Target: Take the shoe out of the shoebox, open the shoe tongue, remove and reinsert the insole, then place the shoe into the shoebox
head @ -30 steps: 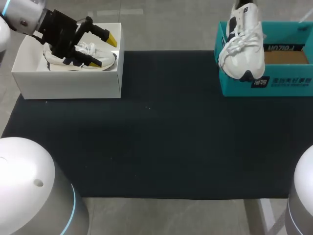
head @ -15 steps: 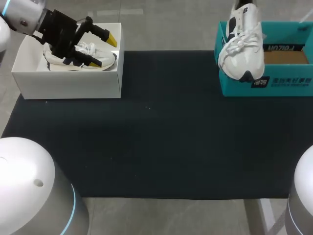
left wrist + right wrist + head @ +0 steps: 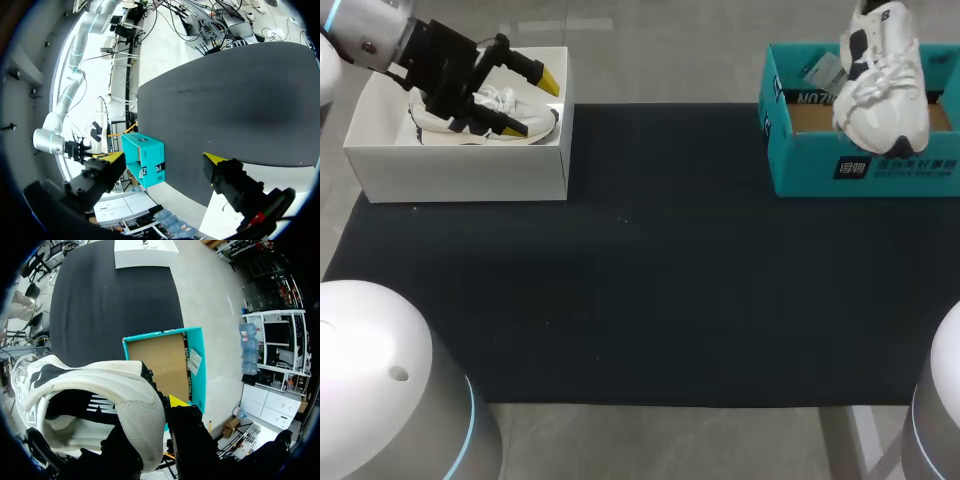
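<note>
The shoe (image 3: 878,85), white with dark panels, hung toe-down at the upper right of the head view. It sat over the teal shoebox (image 3: 865,168), and its toe overlapped the box's near wall (whether it touched the rim could not be told). The right arm's grasping part lay outside that view.

In the right wrist view, the right end effector (image 3: 155,412) was clamped on the shoe at the heel collar. One yellow-tipped finger (image 3: 186,430) pressed against the outside of the heel, and the other was hidden by the shoe. The shoe's opening and laces filled the space just beside and ahead of that finger. Past the heel, the teal shoebox stood open, showing its brown cardboard floor, with a paper tag (image 3: 194,360) against one wall.

At the upper left of the head view, the left end effector (image 3: 532,105) was poised with its fingers spread wide over the white shoebox (image 3: 455,170). It gripped nothing. A second white shoe (image 3: 490,105) lay inside that box, under the end effector, and the nearer yellow tip sat close above it, though contact could not be made out. In the left wrist view the two yellow tips stood far apart with only air between them. The black mat (image 3: 640,260) and the distant teal shoebox lay ahead of them.

The two boxes stood well apart at the far edge of the mat, the white one at the upper left and the teal one at the upper right.
</note>
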